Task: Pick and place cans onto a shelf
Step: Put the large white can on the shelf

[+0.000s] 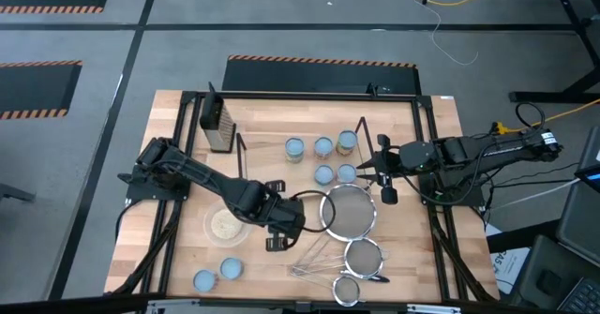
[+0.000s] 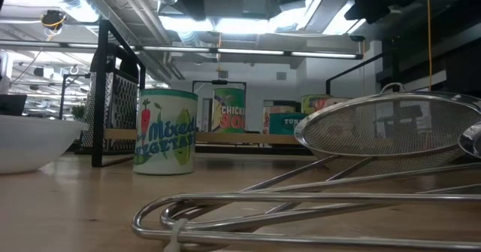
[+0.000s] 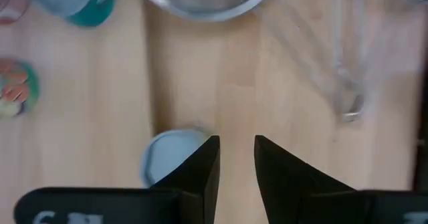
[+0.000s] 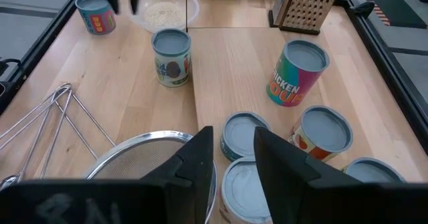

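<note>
a: where do the cans point(image 1: 323, 146) stand?

b: five are on the shelf point(image 1: 267, 164), all crowded toward the end nearest the right arm: three in a row along the far long edge, two in front of them. the other half of the shelf is bare wood.

a: and the others?

b: one lone can point(image 4: 172, 57) is upright on the tabletop, just off the shelf's near long edge. from table height its label reads mixed vegetables. two more cans point(image 1: 231, 269) sit well away from the shelf, beyond the bowl of grains point(image 1: 225, 225).

a: what is the left gripper point(image 3: 235, 140) doing?

b: it hangs out in front of the shelf, on the lone can's side. its claw is parted by a narrow gap, and only bare wood shows in that gap. a pale can top lies just beside one finger, outside the claw, so it is gripping nothing.

a: the right gripper point(image 4: 233, 132)?

b: it is at the crowded end of the shelf, above the front cans. its fingers are a little apart and narrower than a can top, with nothing clamped between them.

a: anything else near the shelf?

b: a box grater point(image 1: 218, 122) stands at the bare end, and the big strainer point(image 1: 349, 211) lies just beside the near corner at the crowded end.
</note>
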